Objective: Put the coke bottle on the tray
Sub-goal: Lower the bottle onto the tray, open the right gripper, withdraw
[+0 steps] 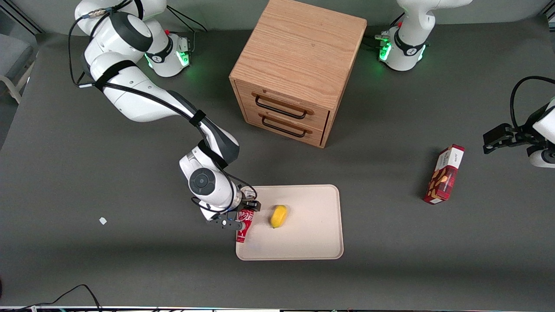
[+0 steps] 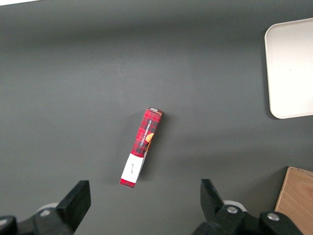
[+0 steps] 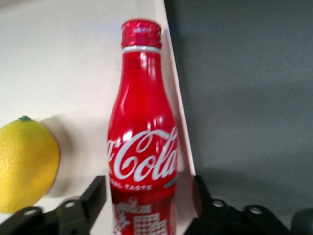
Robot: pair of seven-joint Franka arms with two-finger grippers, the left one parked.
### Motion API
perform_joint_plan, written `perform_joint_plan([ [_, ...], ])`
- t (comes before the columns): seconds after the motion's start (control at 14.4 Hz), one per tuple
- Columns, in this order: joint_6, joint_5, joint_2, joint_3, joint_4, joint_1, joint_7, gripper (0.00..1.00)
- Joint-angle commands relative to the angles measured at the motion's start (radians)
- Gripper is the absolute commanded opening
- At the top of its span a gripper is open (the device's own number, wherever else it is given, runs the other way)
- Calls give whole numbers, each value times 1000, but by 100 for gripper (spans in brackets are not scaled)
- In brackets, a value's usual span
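Note:
The coke bottle (image 1: 244, 225) is slim and red with white script. It lies along the rim of the cream tray (image 1: 303, 242) at the tray's edge toward the working arm's end, with its neck pointing nearer the front camera. The right gripper (image 1: 241, 215) is just above it. In the right wrist view the bottle (image 3: 143, 147) sits between the gripper's (image 3: 146, 196) open fingers, with a gap on each side, over the tray (image 3: 73, 58).
A yellow lemon (image 1: 278, 216) lies on the tray beside the bottle and shows in the right wrist view (image 3: 24, 166). A wooden two-drawer cabinet (image 1: 299, 65) stands farther from the camera. A red snack box (image 1: 444, 174) lies toward the parked arm's end. A white scrap (image 1: 102, 220) lies on the table.

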Motion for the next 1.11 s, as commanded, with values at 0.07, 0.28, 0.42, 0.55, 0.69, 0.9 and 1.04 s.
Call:
perform_joint_plan([
  [0.07,-3,-35,-1,-9,25,16,12,100],
  [0.28,-93,-34,-72,2,19,8,5,100],
  [0.42,-246,-26,-178,16,18,2,6,100],
  [0.55,-426,-22,-308,17,13,-2,3,100],
  [0.69,-578,-12,-430,29,15,-21,-44,100],
  [0.9,-774,182,-601,-15,27,-79,-176,100],
  [1.04,-860,245,-736,-124,19,-76,-268,100],
])
